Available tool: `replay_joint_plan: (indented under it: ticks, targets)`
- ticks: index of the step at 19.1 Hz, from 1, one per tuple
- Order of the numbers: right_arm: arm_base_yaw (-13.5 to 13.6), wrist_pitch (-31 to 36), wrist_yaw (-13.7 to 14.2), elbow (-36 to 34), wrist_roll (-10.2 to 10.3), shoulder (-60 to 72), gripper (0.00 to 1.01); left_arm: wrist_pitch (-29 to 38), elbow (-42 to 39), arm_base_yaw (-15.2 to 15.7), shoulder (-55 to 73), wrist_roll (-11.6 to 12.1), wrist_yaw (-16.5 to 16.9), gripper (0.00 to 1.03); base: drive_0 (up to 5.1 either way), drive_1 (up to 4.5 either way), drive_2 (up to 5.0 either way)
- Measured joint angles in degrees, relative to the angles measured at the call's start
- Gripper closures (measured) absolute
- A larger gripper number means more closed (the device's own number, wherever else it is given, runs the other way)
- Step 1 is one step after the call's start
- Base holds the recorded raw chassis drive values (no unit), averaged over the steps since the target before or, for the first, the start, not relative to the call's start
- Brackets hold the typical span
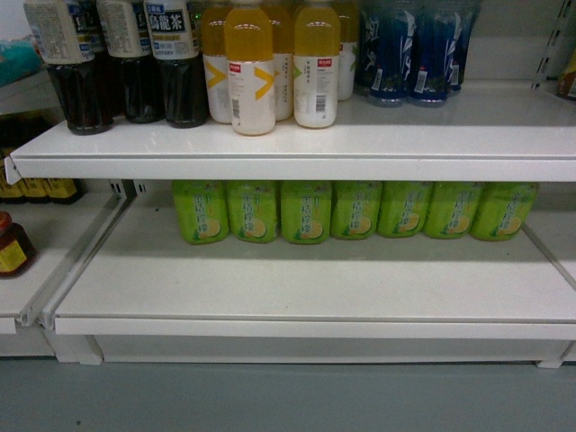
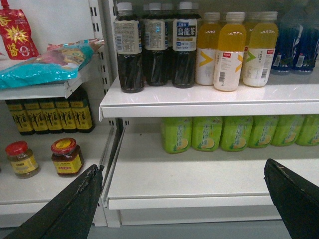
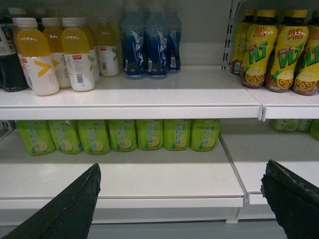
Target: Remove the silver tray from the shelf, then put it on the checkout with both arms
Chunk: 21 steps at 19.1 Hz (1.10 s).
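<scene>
Left wrist: 烏龍茶 bottle label (image 2: 184, 32)

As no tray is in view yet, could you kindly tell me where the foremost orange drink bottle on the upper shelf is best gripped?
Grip the orange bottle around its white-labelled body, coming straight from the front. It stands upright near the edge of the upper shelf, forward of its row, with other bottles close behind and beside it.

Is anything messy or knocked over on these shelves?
Nothing is spilled or tipped: the dark tea bottles, orange bottles and green packs stand upright in rows. One oddity: no silver tray shows on any shelf.
</scene>
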Motion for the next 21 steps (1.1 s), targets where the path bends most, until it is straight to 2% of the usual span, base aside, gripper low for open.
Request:
replay_joint_plan:
  ticks: [21]
  targets:
    - [0.0,0.0,0.0,0.0,0.0,0.0,0.03,0.0,0.0,0.0,0.0,0.0,0.0,0.05,0.0,0.0,0.0]
